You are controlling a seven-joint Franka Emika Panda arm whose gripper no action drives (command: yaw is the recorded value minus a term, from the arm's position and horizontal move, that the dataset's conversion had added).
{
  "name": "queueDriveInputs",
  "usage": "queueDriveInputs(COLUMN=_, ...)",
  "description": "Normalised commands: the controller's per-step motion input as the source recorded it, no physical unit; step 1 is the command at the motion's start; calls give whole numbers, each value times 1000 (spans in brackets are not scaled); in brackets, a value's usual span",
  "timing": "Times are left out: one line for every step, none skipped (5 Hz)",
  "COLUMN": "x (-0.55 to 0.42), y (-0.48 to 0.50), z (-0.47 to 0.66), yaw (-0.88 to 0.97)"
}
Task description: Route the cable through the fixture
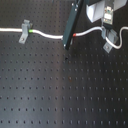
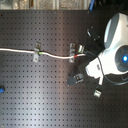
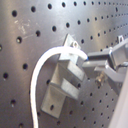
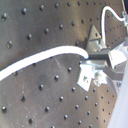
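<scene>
The white cable (image 1: 50, 36) runs from the first exterior view's left edge through a metal fixture (image 1: 24, 31). Its green band (image 1: 32, 31) lies just past that fixture and its red band (image 1: 74, 36) sits mid-board. The cable then rises to my gripper (image 1: 106, 26), which is shut on it. Past the gripper the cable loops near a second fixture (image 1: 108, 45). In the second wrist view the cable (image 4: 45, 57) ends between the fingers (image 4: 95, 61), with a fixture (image 4: 95, 36) just behind. The first wrist view shows a fixture (image 3: 62, 82) with the cable (image 3: 36, 75) arcing beside it.
A black perforated board (image 1: 60, 90) carries everything. A dark slanted bar (image 1: 72, 22) crosses in front of the cable near the red band. In the second exterior view two fixtures (image 2: 75, 78) (image 2: 97, 92) (image 2: 73, 48) stand left of the white robot body (image 2: 116, 45).
</scene>
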Motion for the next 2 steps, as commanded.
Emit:
queueDriveInputs(x=188, y=-59, z=-469, yaw=-171)
queueDriveInputs(x=103, y=-116, z=-586, yaw=-137)
